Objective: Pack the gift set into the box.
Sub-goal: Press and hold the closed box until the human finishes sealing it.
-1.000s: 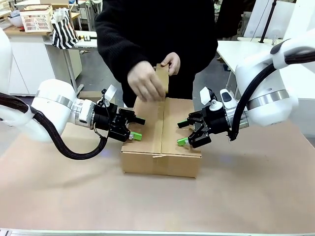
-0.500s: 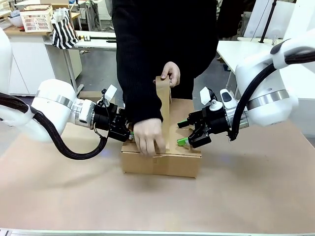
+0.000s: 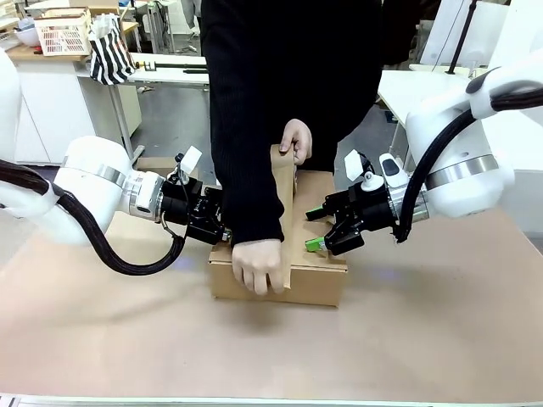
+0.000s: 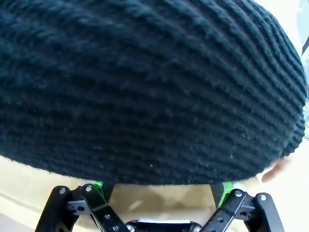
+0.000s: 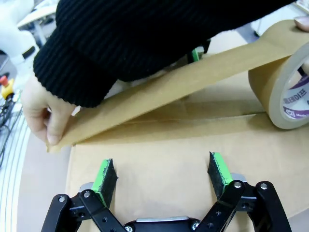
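Note:
The box (image 3: pixel 318 284) is a brown carton lying on the table between my grippers, its top flaps folded shut. A person stretches brown tape (image 3: pixel 282 212) along the seam from a tape roll (image 5: pixel 282 96) held at the far end. One hand (image 3: pixel 259 264) presses the tape's end over the front edge. My left gripper (image 3: pixel 212 222) is at the carton's left side, partly behind the black sleeve (image 4: pixel 145 87); its fingers (image 4: pixel 99 186) stand open. My right gripper (image 3: pixel 314 229) hovers open over the carton's right top (image 5: pixel 169 159). The gift set is hidden.
Brown paper covers the table (image 3: pixel 424 339), with free room in front of the carton and to both sides. A white lattice basket (image 3: pixel 61 34) and a striped bag (image 3: pixel 110 52) stand on a counter at the back left.
The person's hand has drawn the tape from the far end down the seam to the carton's front edge. Both my grippers stayed put.

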`<state>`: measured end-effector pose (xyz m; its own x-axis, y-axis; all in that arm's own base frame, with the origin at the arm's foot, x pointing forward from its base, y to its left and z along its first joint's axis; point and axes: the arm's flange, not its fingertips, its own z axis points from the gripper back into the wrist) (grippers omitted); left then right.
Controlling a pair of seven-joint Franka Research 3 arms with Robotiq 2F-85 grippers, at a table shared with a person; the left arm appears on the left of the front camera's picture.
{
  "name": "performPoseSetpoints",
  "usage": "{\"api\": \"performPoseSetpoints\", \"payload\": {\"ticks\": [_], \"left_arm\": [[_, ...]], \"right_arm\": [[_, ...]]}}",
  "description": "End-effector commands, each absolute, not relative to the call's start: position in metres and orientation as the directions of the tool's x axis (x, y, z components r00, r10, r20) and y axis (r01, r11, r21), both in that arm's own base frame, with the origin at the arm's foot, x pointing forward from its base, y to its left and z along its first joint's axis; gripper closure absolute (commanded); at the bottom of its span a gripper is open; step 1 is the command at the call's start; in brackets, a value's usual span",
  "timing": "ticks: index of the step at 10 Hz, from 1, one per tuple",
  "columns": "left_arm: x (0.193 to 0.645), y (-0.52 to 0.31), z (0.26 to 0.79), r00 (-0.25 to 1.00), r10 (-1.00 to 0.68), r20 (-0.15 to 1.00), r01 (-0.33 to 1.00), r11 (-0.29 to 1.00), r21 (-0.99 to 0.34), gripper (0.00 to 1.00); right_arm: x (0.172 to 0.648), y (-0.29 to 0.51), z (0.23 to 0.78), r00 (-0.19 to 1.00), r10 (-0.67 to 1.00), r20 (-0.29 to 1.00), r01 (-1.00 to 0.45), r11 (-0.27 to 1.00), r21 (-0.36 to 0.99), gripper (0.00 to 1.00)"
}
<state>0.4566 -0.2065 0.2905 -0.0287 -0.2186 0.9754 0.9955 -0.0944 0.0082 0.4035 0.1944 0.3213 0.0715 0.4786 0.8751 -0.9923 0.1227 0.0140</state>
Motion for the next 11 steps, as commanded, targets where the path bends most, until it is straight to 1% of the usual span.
{"api": "performPoseSetpoints", "payload": {"ticks": [1,11], "left_arm": [[0.4566,-0.206,0.2907,-0.036,-0.221,0.975,0.996,-0.093,0.016,0.0],[0.4566,-0.206,0.2907,-0.036,-0.221,0.975,0.996,-0.093,0.016,0.0]], "right_arm": [[0.4036,0.1938,0.3194,0.058,0.476,0.877,-0.991,0.134,-0.007,0.0],[0.4036,0.1938,0.3194,0.058,0.476,0.877,-0.991,0.134,-0.007,0.0]]}}
